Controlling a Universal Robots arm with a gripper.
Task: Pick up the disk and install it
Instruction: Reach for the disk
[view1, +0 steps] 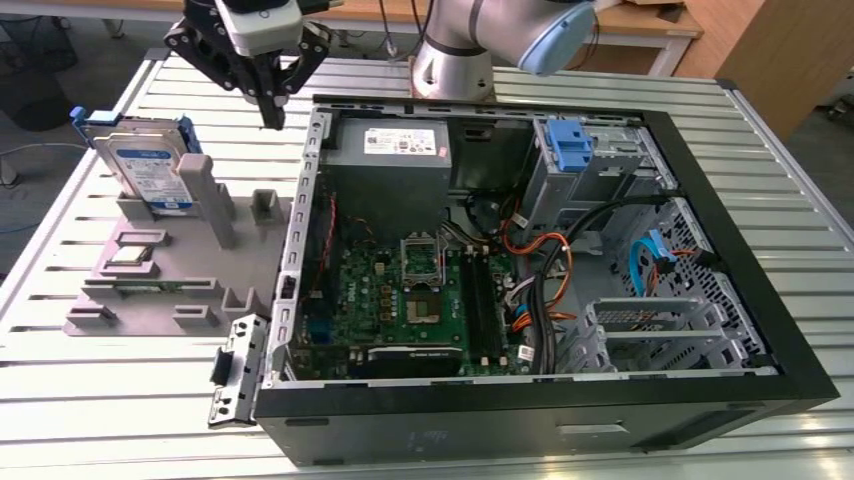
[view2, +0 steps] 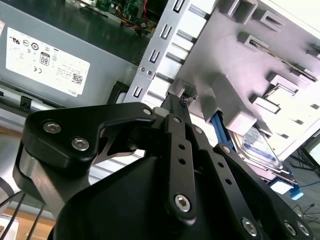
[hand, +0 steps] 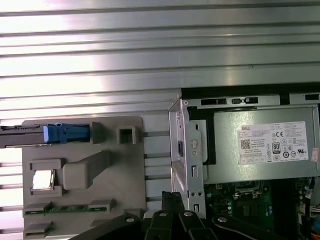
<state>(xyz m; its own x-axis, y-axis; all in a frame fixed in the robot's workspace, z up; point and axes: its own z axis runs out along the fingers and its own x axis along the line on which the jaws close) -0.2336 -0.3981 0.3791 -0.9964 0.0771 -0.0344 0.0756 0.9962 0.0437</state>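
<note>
Black metal fingers (view1: 274, 108): pressed together at the tips, pinching nothing. Hanging in the air over the silver slatted counter (view1: 107, 400), close to the back corner of the big open black computer case (view1: 534, 415). Touching neither.

At about eight o'clock from the fingers in the exterior view: the flat silver disk with the blue-and-white label (view1: 147, 168) and blue side rails. Standing up on its thin edge in a slot of the grey plastic holder (view1: 174, 295). Well apart from the fingers. Not picked up yet, not in the case yet.

Probably heavy for its size. Hard and stiff, no bending. Smooth metal faces, so maybe slippery. Likely easy to hurt with a bump or a drop, so best held firmly and moved gently. Best place to pinch, by the look of it: across the two flat faces, near the free top edge, above the holder.

In the exterior view: the whole case from above, the green board (view1: 400, 290) inside it, and the label side of the disk.

In the first wrist view: the disk from its edge, just a thin line with a blue end (hand: 65, 133). Also a small square silver chip (hand: 42, 180) sitting in the holder, and the grey power box with a white sticker (hand: 265, 145).

In the second wrist view: the shut tips very close up, with the disk past them, half hidden behind a grey post of the holder.
</note>
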